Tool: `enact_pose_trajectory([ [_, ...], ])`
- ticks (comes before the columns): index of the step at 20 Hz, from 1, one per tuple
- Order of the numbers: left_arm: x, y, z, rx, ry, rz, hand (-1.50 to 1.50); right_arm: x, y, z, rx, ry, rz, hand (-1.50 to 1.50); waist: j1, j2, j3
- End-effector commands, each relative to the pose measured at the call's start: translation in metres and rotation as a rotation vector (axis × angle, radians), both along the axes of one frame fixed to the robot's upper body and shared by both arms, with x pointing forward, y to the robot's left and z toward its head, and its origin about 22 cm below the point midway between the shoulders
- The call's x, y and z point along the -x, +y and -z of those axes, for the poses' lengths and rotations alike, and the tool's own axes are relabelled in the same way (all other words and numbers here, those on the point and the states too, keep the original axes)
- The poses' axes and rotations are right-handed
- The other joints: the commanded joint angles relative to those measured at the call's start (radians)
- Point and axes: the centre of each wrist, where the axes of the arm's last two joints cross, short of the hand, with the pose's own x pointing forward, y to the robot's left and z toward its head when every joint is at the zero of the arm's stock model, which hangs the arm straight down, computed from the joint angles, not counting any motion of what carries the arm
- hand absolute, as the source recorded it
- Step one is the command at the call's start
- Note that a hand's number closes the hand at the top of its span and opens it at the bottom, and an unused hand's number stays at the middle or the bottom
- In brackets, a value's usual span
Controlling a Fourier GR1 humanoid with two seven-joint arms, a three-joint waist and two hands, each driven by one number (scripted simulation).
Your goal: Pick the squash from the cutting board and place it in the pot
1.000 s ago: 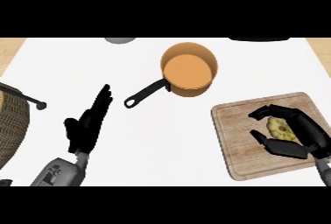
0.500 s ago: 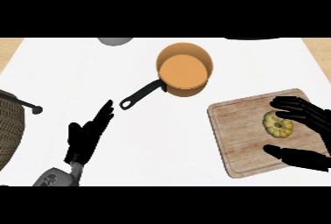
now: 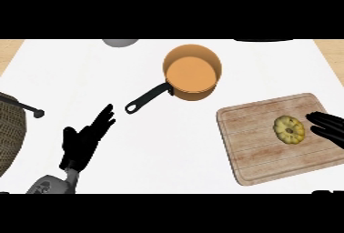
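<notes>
We start w/ the white surface [image 3: 174,150], which carries everything; at its left edge sits part of a wicker basket [image 3: 10,132]. On the right lies the wooden cutting board [image 3: 269,154], and above it, toward centre, the copper pot [image 3: 193,73] w/ its black handle pointing down-left. The squash [image 3: 289,129] is yellow and scalloped, lying flat on the board's upper right – well apart from the pot. What changed: a second ago the right hand [image 3: 329,129] was curled round the squash; half a sec ago it had opened, and now it has pulled back to the board's right edge, fingers [image 3: 322,119] released and just beside the squash, holding nothing. So, as we judge it, the pick hasn't taken – the squash hasn't left the board and the grasp needs redoing before any carry to the pot. The left hand [image 3: 84,141] rests open at lower left, fingers straight and slanting up toward the pot's handle, away from the task.
</notes>
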Motion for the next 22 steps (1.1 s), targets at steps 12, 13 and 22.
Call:
enact_pose_trajectory([
  [12, -0.003, 0.001, 0.007, -0.011, 0.033, 0.045, 0.0, -0.027, 0.005, 0.002, 0.378, 0.434, 0.206, -1.5, 0.046, 0.013, 0.0],
  [13, -0.011, 0.008, -0.005, 0.003, 0.019, 0.049, 0.0, -0.038, -0.003, 0.005, 0.397, 0.437, 0.225, -1.5, 0.051, 0.014, 0.001],
  [22, 0.005, 0.003, -0.003, 0.007, 0.033, 0.038, 0.0, -0.068, -0.039, 0.046, 0.33, 0.351, 0.218, -1.5, 0.036, 0.009, 0.001],
])
